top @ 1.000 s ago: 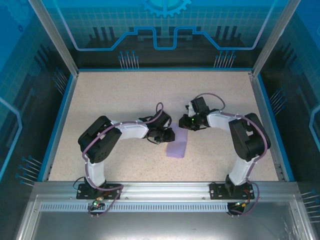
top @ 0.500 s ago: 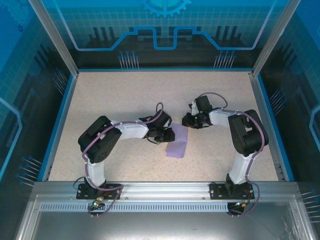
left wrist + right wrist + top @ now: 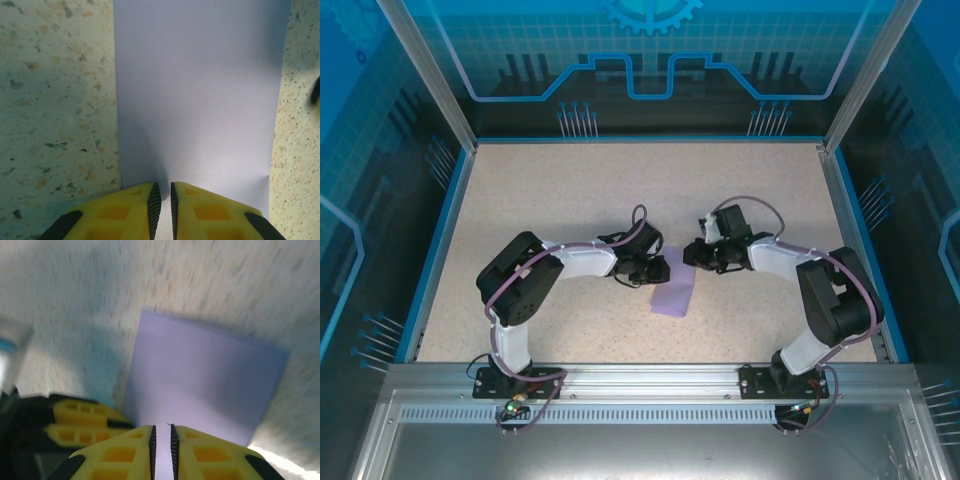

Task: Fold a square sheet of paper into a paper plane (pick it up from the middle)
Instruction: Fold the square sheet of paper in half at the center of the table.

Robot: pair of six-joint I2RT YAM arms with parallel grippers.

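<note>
While the square sheet of paper (image 3: 674,290), folded to a strip, lies at the centre of the top view, the left gripper (image 3: 162,186) meets its left edge, jaws nearly together, perhaps pinching it; the blurred right gripper (image 3: 161,428) hangs over it, likewise nearly closed.

The square sheet of paper (image 3: 672,296) lies flat on the table (image 3: 570,200), a lavender rectangle.

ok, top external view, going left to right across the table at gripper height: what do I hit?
left arm → left gripper → square sheet of paper → right gripper → right arm
</note>
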